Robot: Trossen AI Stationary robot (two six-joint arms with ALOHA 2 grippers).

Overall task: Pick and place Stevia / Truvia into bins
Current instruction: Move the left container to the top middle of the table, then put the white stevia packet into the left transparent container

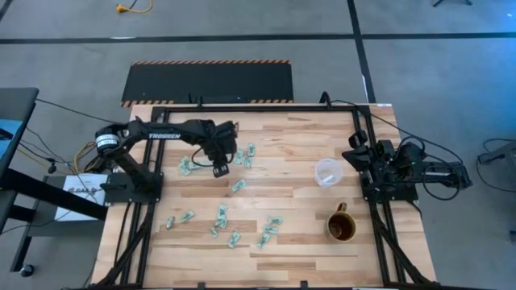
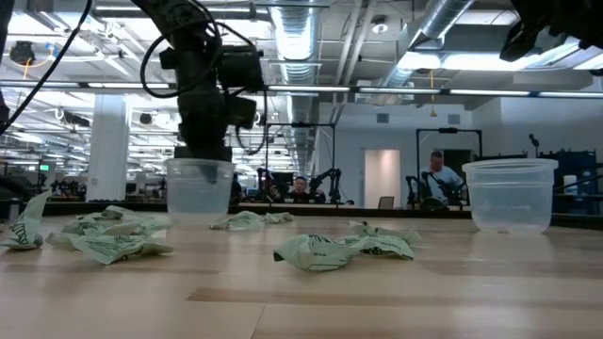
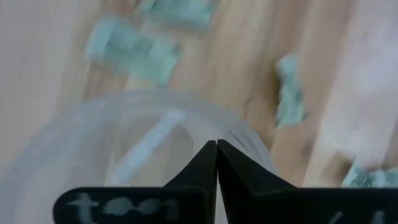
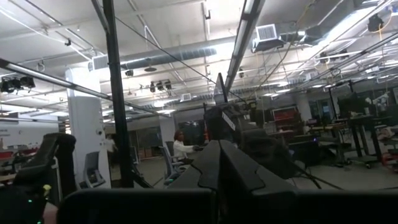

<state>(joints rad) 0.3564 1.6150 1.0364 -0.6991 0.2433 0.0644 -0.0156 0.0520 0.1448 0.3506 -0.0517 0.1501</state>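
1. High view: left gripper hovered over a clear bin, fingers closed and empty.
2. Sachets lay scattered toward six o'clock; second bin at three o'clock.
3. Likely between picks; next, open over a sachet.
4. Right gripper parked at three o'clock, fingers closed.

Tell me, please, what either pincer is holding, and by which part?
Nothing is held: the left pincer is shut empty above a clear cup, the right pincer shut empty, parked.

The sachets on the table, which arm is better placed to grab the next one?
Probably the left. The left gripper hangs among the green sachets, beside a clear cup. The right gripper sits folded at the table's edge, away from them.
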